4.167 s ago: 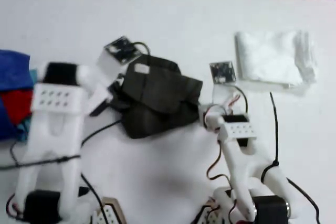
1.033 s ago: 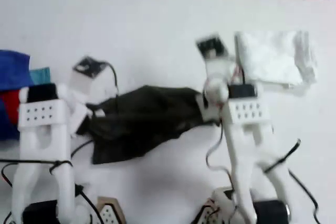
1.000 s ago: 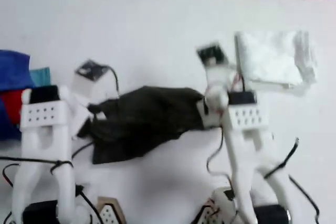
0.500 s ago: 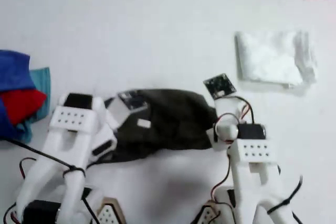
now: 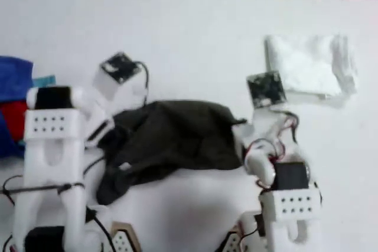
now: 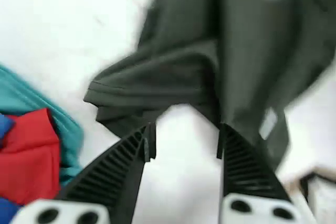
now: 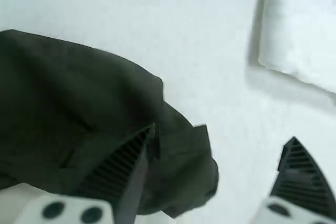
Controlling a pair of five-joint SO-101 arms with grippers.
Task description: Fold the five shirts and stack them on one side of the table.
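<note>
**Left jaws:** apart; the fingers (image 6: 118,169) stand either side of bare worktop (image 6: 184,182), just short of the dark shirt (image 6: 231,61); the hem is blurred there, so it cannot be told whether a tip touches it.

**Right jaws:** wide apart; one finger (image 7: 123,166) lies over a corner of the dark shirt, the other over bare worktop; contact with the cloth cannot be told.

**High view, hidden parts:** both sets of jaws are hidden beneath their wrist cameras and housings; the left arm (image 5: 53,140) covers the dark shirt's left margin; the right arm (image 5: 283,187) stands at its right end and is cut off by the lower frame edge.

**Dark shirt:** mid-worktop, between the two arms; dark grey-green, unfolded, crumpled in broad ridges; one part trails toward the left arm's base; a pale label (image 6: 268,121) shows on it.

**White shirt** (image 5: 307,66)**:** folded flat on the worktop's right side, apart from the dark shirt; cut off by the frame in the right wrist view.

**Pile** (image 5: 12,107)**:** blue, red and teal cloth at the worktop's left edge, cut off by the frame; the number of shirts in it cannot be told.
</note>
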